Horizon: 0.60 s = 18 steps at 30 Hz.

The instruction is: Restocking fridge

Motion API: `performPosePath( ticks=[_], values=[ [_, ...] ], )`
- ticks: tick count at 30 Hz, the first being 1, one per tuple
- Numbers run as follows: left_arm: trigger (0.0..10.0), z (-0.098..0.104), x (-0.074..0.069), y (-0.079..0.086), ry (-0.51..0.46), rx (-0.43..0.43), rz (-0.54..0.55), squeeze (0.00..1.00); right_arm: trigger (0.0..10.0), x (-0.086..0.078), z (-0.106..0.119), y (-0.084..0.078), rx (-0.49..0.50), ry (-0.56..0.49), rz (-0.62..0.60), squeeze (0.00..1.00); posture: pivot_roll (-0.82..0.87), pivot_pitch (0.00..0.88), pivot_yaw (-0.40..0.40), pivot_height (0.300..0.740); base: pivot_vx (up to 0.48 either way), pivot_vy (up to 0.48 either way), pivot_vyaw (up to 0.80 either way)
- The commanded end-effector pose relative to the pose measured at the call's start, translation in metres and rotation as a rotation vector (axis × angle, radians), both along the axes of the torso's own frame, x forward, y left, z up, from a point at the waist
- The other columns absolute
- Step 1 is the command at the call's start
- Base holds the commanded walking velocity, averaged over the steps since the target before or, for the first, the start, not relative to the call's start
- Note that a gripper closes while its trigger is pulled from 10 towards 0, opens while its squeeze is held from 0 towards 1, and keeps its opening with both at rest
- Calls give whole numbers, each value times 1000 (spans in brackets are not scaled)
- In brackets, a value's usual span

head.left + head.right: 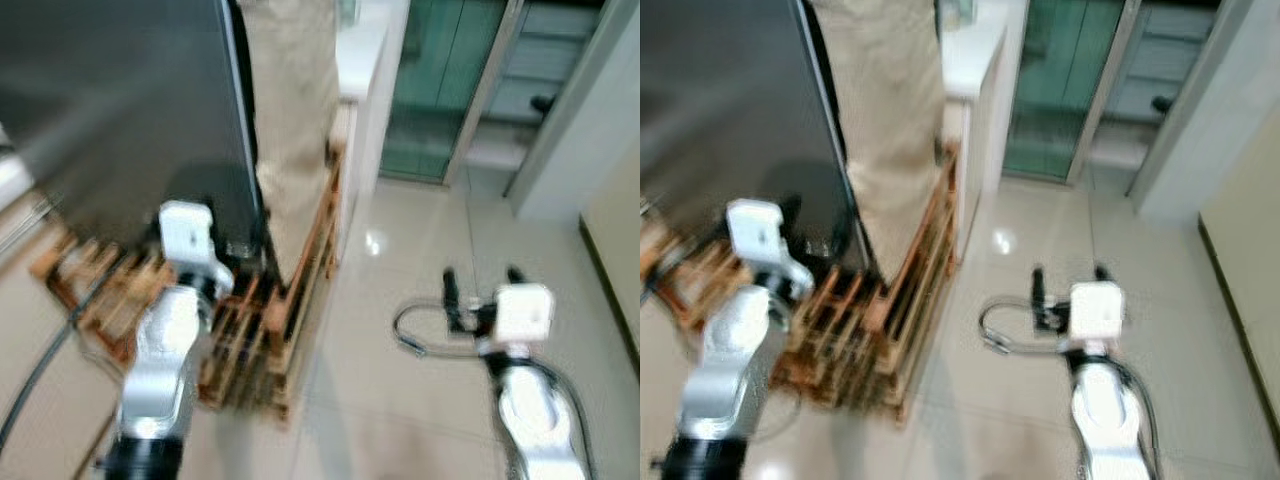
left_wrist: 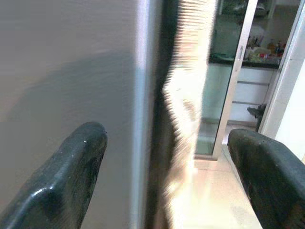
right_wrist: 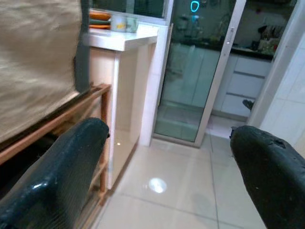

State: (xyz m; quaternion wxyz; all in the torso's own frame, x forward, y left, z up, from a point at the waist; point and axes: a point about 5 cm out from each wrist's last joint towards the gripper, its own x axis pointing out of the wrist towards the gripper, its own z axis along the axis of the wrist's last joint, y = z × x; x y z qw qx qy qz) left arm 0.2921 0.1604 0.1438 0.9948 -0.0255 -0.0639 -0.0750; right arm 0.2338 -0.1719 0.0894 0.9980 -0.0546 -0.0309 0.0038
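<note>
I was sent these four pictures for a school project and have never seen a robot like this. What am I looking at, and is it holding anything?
This is a walking humanoid robot in a home. The two wider pictures come from cameras on its head, looking down at its own silver arms. The left gripper is raised close to a large dark appliance, probably the fridge, which stands on a wooden pallet. The right gripper hangs over the shiny tiled floor. The other two pictures come from a camera on each wrist, looking out between that gripper's two black fingers. Both pairs of fingers are spread open with nothing between them, so nothing is held. Farther off is a glass sliding door. The head pictures are blurred.
</note>
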Motion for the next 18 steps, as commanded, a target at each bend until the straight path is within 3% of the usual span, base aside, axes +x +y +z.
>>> performPosePath(
  ticks=[1, 9, 18],
  values=[
    [10000, 7, 9, -4, -7, -21, 3, 0, 10000, 2, 3, -6, -20, -3, -16, 0, -177, 0, 31, 740, 0, 0, 0],
    [10000, 20, 26, -13, -22, -64, 17, 0, 10000, 2, 6, -3, -22, -9, -6, 0, -185, 0, 39, 740, 0, 0, 0],
    [10000, 26, 26, -18, -34, -84, -7, 0, 10000, -1, 8, 2, -27, -8, 3, 0, -188, 0, 43, 740, 0, 0, 0]
  ],
)
